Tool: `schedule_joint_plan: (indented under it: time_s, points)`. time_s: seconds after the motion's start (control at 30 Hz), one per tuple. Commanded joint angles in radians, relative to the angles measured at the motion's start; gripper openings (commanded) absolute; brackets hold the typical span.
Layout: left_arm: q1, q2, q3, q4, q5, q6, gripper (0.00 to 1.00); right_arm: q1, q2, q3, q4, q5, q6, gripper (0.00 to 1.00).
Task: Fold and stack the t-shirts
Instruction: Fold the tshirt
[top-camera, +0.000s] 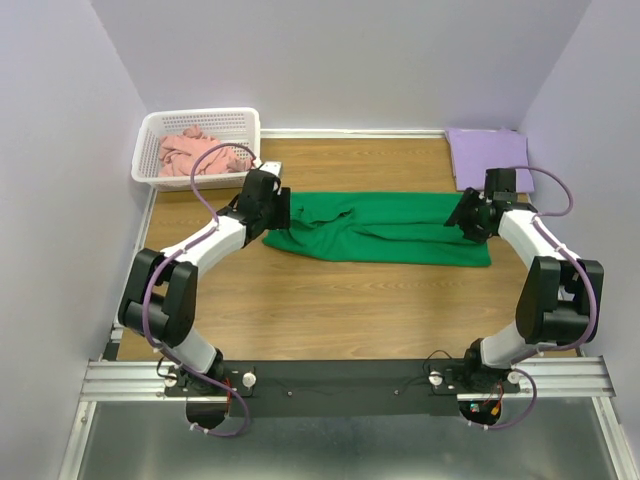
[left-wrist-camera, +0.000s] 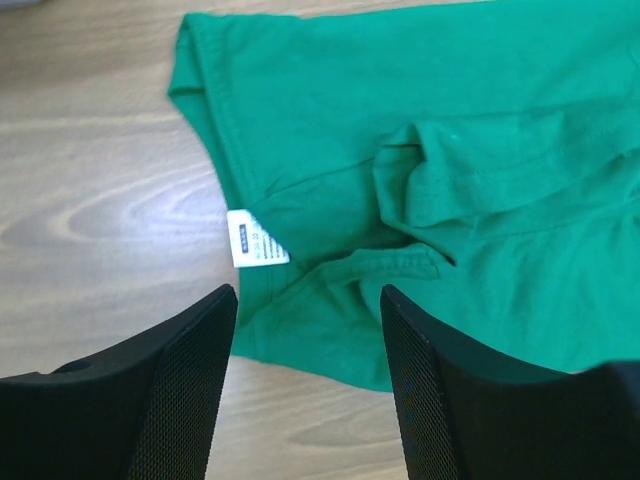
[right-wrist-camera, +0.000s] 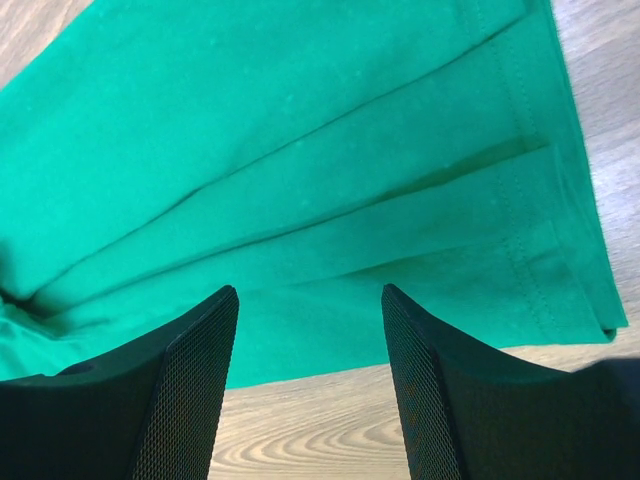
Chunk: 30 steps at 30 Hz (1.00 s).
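The green t-shirt (top-camera: 385, 227) lies folded into a long band across the middle of the table. It also shows in the left wrist view (left-wrist-camera: 450, 170) with its white neck label (left-wrist-camera: 256, 238), and in the right wrist view (right-wrist-camera: 300, 180). My left gripper (top-camera: 281, 209) is open and empty above the shirt's left end, and shows open in its own view (left-wrist-camera: 308, 300). My right gripper (top-camera: 462, 216) is open and empty above the shirt's right end, and shows open in its own view (right-wrist-camera: 310, 300). The lavender t-shirt (top-camera: 487, 158) lies folded at the back right. The pink t-shirt (top-camera: 195, 152) is crumpled in the basket.
The white lattice basket (top-camera: 197, 121) stands at the back left corner. Lavender walls close in the table on three sides. Bare wood (top-camera: 350, 310) lies between the green shirt and the arm bases.
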Motion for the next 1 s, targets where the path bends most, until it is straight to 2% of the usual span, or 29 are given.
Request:
schedule_joint_plan:
  time_s: [0.0, 0.3, 0.63, 0.8, 0.97]
  points:
    - [-0.001, 0.028, 0.001, 0.126, 0.114, 0.134, 0.68, -0.002, 0.000, 0.017, -0.019, -0.058, -0.027, 0.67]
    - [-0.001, 0.071, 0.002, 0.177, 0.268, 0.230, 0.66, -0.002, -0.016, -0.007, -0.018, -0.104, -0.017, 0.67]
    - [-0.003, 0.119, 0.015, 0.160, 0.304, 0.211, 0.66, -0.002, -0.010, -0.009, -0.016, -0.110, -0.017, 0.66]
    - [-0.007, 0.102, 0.021, 0.152, 0.364, 0.182, 0.66, -0.002, -0.011, -0.009, -0.016, -0.106, -0.017, 0.66]
    - [-0.008, 0.018, 0.025, 0.097, 0.297, 0.067, 0.69, -0.002, -0.010, 0.017, -0.019, -0.051, -0.017, 0.66]
